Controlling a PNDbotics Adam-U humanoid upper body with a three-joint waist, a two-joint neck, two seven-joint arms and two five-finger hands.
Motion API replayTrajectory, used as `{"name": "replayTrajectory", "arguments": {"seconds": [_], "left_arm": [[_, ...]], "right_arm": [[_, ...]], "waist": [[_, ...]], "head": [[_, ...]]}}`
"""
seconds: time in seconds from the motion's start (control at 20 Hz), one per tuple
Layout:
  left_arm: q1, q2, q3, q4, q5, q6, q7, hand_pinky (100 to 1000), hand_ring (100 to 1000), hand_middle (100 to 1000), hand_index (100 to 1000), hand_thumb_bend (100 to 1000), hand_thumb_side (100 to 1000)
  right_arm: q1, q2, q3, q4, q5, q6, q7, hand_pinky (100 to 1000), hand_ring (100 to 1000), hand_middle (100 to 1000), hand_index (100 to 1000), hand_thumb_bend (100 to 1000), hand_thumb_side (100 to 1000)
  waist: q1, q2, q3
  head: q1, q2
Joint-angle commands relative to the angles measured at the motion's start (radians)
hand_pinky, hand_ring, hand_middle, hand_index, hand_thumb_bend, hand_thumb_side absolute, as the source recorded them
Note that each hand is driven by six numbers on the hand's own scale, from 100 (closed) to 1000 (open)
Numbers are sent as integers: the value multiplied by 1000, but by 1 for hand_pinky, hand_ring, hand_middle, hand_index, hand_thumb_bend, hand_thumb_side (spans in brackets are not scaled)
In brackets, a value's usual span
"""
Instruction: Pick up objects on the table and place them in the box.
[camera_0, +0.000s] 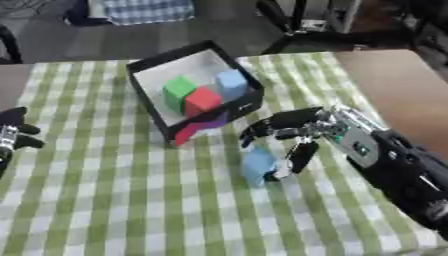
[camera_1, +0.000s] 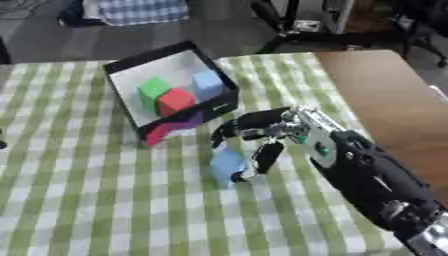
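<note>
A light blue block (camera_0: 258, 166) lies on the green-checked worktop (camera_0: 131, 200), just in front of the black box (camera_0: 147, 65) and near its right corner. The right robot hand (camera_0: 293, 131) curls over the block, its thumb at the block's right side. Inside the box sit a green cube (camera_0: 178, 90), a red cube (camera_0: 202, 100) and a pale blue cube (camera_0: 231, 82), close together. The left robot hand (camera_0: 12, 132) shows at the left edge, its fingers partly open.
</note>
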Motion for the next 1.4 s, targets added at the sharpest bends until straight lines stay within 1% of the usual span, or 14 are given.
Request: {"name": "replayTrajectory", "arguments": {"seconds": [0.05,0.2,0.25,0.35,0.45,0.55,0.6,0.65,0.7,0.8,1.0,1.15,1.3,1.4], "left_arm": [[-13,12,5,-16,1,-3,-2,770,532,553,831,262,809],[-13,11,5,-16,2,-3,-2,770,532,553,831,261,809],[-13,11,5,-16,2,-3,-2,770,532,553,831,261,809],[-14,11,5,-16,2,-3,-2,770,532,553,831,261,809],[-14,11,5,-16,2,-3,-2,770,532,553,831,261,810],[-13,11,6,-16,2,-3,-1,770,532,553,831,260,810],[-13,11,6,-16,2,-3,-1,770,532,553,831,260,810],[-14,11,6,-16,2,-3,-1,770,532,553,831,260,810],[-14,10,6,-16,3,-3,-1,770,532,553,831,260,809],[-13,10,6,-16,3,-3,-1,770,532,553,831,260,809],[-12,12,9,-16,2,-3,1,770,532,553,831,260,809],[-12,10,8,-15,3,-3,1,770,532,553,831,260,809],[-14,8,8,-15,3,-4,1,771,533,553,831,258,810],[-18,4,7,-15,4,-4,1,771,533,553,831,258,810]], "right_arm": [[-12,-4,-2,-1,5,-157,145,967,927,928,838,386,494],[-11,-4,-2,0,8,-158,142,966,927,926,776,369,473],[-11,-4,-2,0,11,-158,142,966,927,926,776,369,473],[-9,-5,-4,2,23,-159,138,964,926,923,705,342,458],[-7,-7,-9,4,33,-159,127,962,923,917,656,326,450],[-6,-9,-13,3,39,-161,110,958,917,906,559,307,436],[-6,-11,-16,0,40,-161,99,953,908,891,494,293,426],[-6,-12,-19,-3,40,-159,87,952,906,887,482,290,423],[-5,-13,-23,-6,38,-157,74,948,890,863,417,258,404],[-2,-20,-35,-25,19,-147,43,944,877,845,382,235,386],[-18,-51,-53,-113,-55,-120,2,943,872,837,373,204,349],[-52,-70,-76,-193,-129,-78,-2,943,872,837,373,199,321],[-94,-55,-112,-229,-162,-32,-4,938,867,835,372,198,279],[-129,-22,-138,-208,-151,-6,-15,936,866,835,375,194,266]], "waist": [[11,-10,3],[10,-10,3],[10,-10,3],[10,-10,3],[10,-10,3],[10,-10,2],[10,-11,2],[10,-11,2],[10,-11,1],[10,-12,0],[9,-14,-2],[9,-15,-4],[11,-13,-4],[15,-11,2]], "head": [[-3,-2],[-3,-2],[-2,-2],[-2,-2],[-2,-2],[-2,-2],[-2,-2],[-1,-2],[-1,-2],[1,-2],[3,-2],[3,-2],[1,-2],[-3,-2]]}}
